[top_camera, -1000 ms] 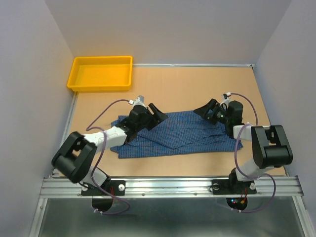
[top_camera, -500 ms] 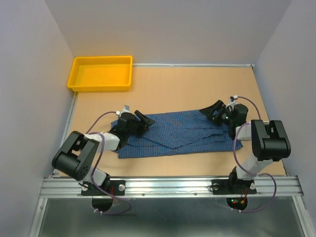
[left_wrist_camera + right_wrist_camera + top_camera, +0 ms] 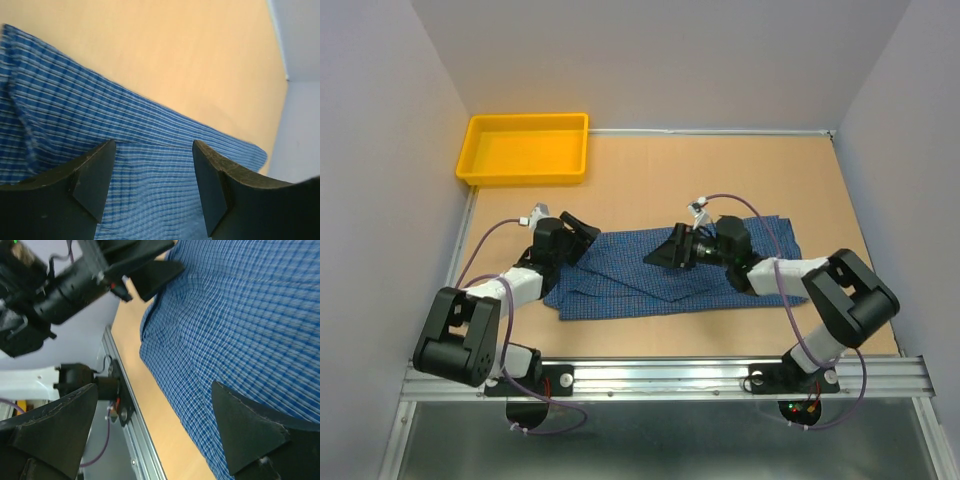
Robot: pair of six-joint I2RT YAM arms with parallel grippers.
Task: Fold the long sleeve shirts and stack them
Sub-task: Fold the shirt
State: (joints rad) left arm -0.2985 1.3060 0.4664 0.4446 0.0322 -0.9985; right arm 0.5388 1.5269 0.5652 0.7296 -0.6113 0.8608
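The long sleeve shirt, blue with a fine check, lies flat in a long folded strip across the table. My left gripper hovers open at the strip's left end. In the left wrist view the checked cloth fills the space under the left gripper, with nothing between the jaws. My right gripper is open over the middle of the strip and points left. The right wrist view shows the right gripper wide apart above the shirt's near edge, holding nothing.
A yellow tray stands at the back left corner. Bare tan tabletop lies behind the shirt. The metal rail runs along the near edge. In the right wrist view the left arm appears beyond the shirt.
The left gripper has drawn back left, from over the shirt to its left end. The right gripper has swung from the shirt's right end to its middle. Both stayed open.
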